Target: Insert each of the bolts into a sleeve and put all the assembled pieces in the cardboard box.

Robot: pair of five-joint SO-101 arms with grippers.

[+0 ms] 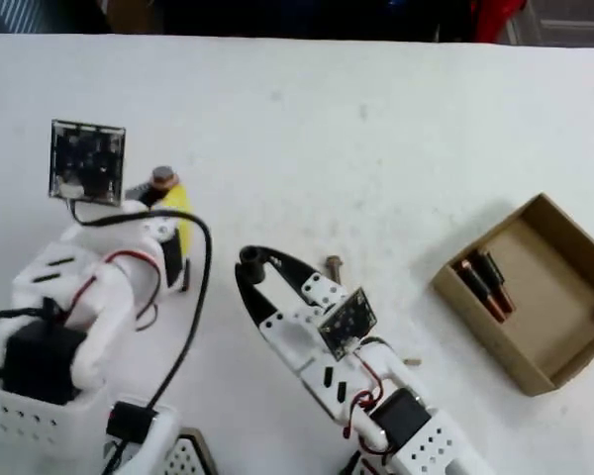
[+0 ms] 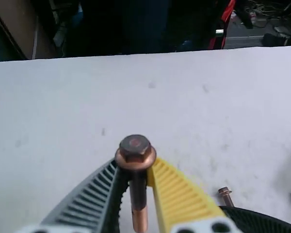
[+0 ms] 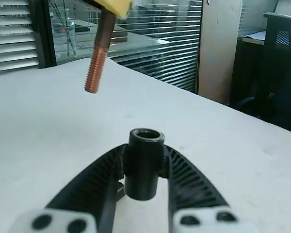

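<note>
My left gripper (image 2: 135, 170), one finger grey and one yellow, is shut on a copper bolt (image 2: 136, 165); from above the bolt's head (image 1: 162, 178) shows at the left of the table. In the right wrist view the bolt's threaded shank (image 3: 98, 53) hangs above and to one side of a black sleeve (image 3: 144, 162). My right gripper (image 3: 144, 167) is shut on that sleeve, held upright at the table's middle (image 1: 249, 265). A loose bolt (image 1: 334, 264) lies just beside it. The cardboard box (image 1: 564, 356) at the right holds assembled pieces (image 1: 483, 283).
The white table (image 1: 376, 129) is bare toward the back. Both arm bases and their cables (image 1: 193, 327) crowd the front edge. A second small bolt end (image 1: 412, 362) shows by the right arm's body.
</note>
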